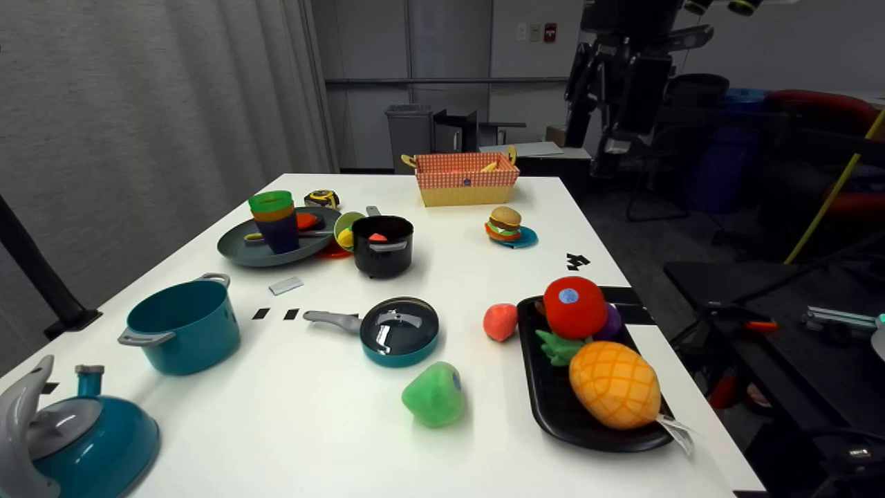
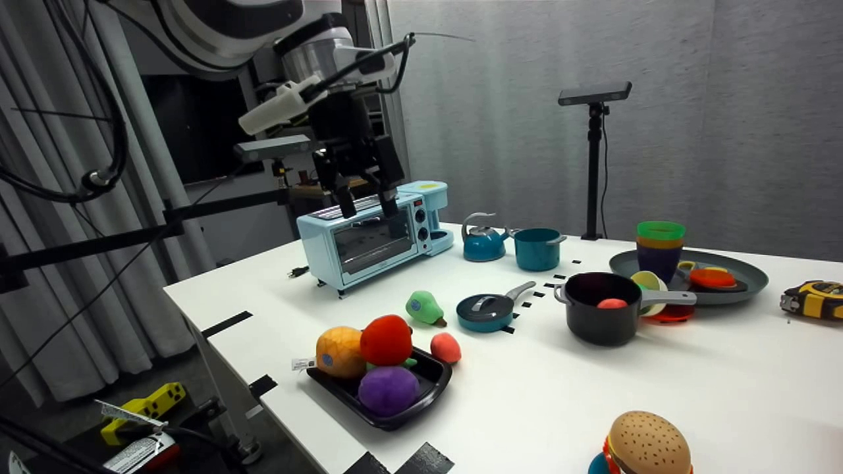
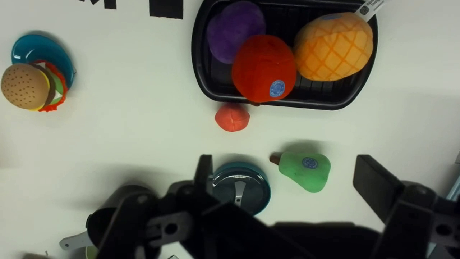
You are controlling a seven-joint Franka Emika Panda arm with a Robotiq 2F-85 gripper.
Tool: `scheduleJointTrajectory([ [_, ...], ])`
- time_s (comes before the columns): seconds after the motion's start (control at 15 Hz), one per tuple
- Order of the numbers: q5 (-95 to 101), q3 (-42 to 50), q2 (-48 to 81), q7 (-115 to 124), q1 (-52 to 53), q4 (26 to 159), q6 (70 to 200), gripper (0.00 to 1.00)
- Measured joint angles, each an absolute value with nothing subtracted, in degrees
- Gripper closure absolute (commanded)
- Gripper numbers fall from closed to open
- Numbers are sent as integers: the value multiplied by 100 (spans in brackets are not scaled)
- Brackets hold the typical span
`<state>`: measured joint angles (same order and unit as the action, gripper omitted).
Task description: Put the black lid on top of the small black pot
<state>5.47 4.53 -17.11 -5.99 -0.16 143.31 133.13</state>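
A small, round, shiny black lid [image 1: 401, 330] with a grey grip sits on a little round teal frying pan [image 1: 401, 355] with a grey handle. In an exterior view, the short, round black pot [image 1: 380, 263] with grey handles stands at twelve o'clock from the pan, with a red lump [image 1: 377, 237] inside. A bigger round teal pot [image 1: 190, 339] is at nine o'clock, and a green cloth pear [image 1: 433, 394] at five. The pan, both pots and the pear are on a white surface [image 1: 297, 422]. The black gripper [image 2: 368, 207] is up in the air, its jaws spread wide. In the wrist view the lid shows between them, with the pear near half past two.
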Motion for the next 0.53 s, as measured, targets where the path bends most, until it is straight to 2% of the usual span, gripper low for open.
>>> scheduleJointTrajectory([
  [0.53, 560, 420, -634, -233, -32, 13710, 13654, 0],
])
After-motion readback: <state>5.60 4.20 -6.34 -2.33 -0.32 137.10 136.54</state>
